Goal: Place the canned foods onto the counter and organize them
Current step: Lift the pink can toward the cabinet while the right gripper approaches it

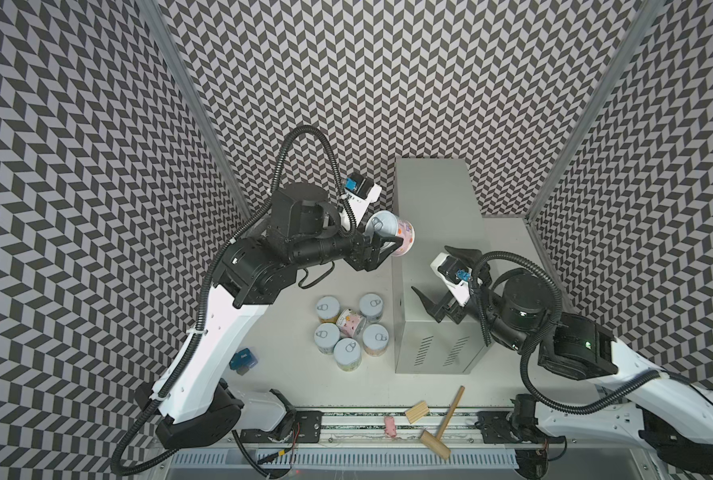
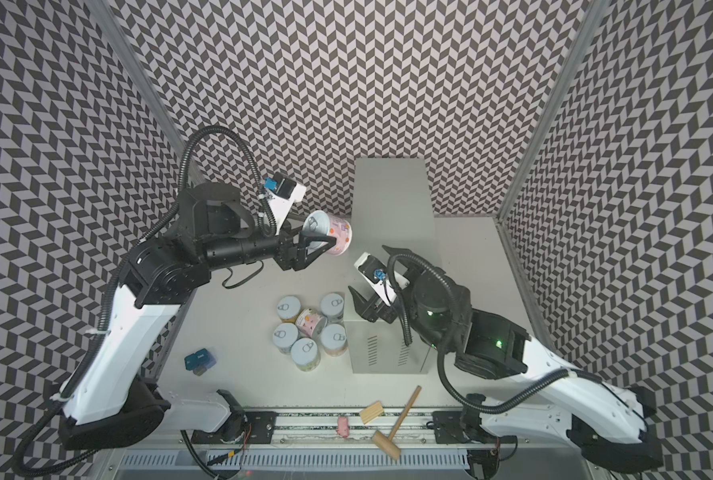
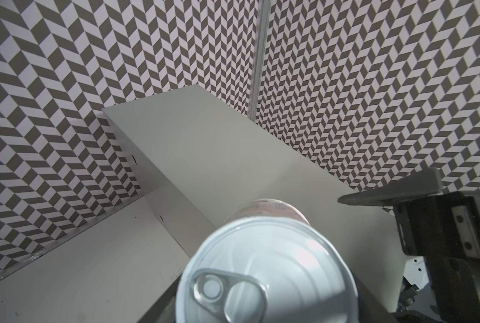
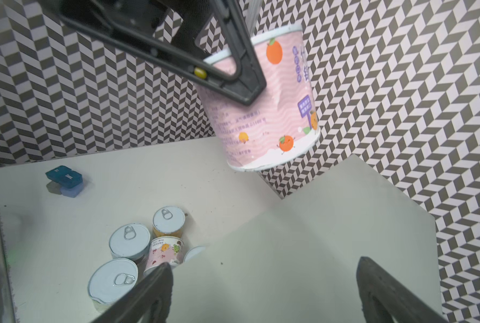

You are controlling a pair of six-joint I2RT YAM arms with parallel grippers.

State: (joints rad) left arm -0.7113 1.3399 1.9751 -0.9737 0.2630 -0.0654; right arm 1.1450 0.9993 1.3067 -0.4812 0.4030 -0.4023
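Writing: the held can (image 4: 267, 112) wears pink wavy paper with cartoon oranges, a purple signboard and purple characters down one side, plus rows of fine grey print. None of it is sharp enough to read.
Lid: the lid (image 3: 264, 274) is plain silver with a ring pull and no lettering.
Left gripper: the left gripper (image 1: 388, 240) is clamped on the held can's sides and carries it tilted in the air, lid turned back toward the arm.
Held can's place: at the left edge of the counter (image 1: 434, 191), base hanging above the flat top and not touching it.
Right gripper: the right gripper (image 1: 431, 269) has its jaws spread wide with nothing between them, poised over the counter top.
Other cans: six cans (image 1: 350, 328) cluster on the table (image 1: 288, 345) just left of the counter. Five stand upright showing silver lids. The middle one lies on its side, with a pink label of small fruit pictures and unreadable print.
Counter: pale grey metal box with a bare top and vent slits (image 1: 423, 351) low on its front face.
Blue box: the blue box (image 1: 243, 360) is near the table's left edge. It bears a small white mark that cannot be read.
Front rail: a mallet (image 1: 446, 419), a wooden block (image 1: 417, 411) and a small pink piece (image 1: 390, 426) lie along it.
Table: flat, off-white, with a few dark specks.
Room: walls (image 1: 388, 83) on three sides, covered in black-and-white chevron print and joined by metal corner posts.
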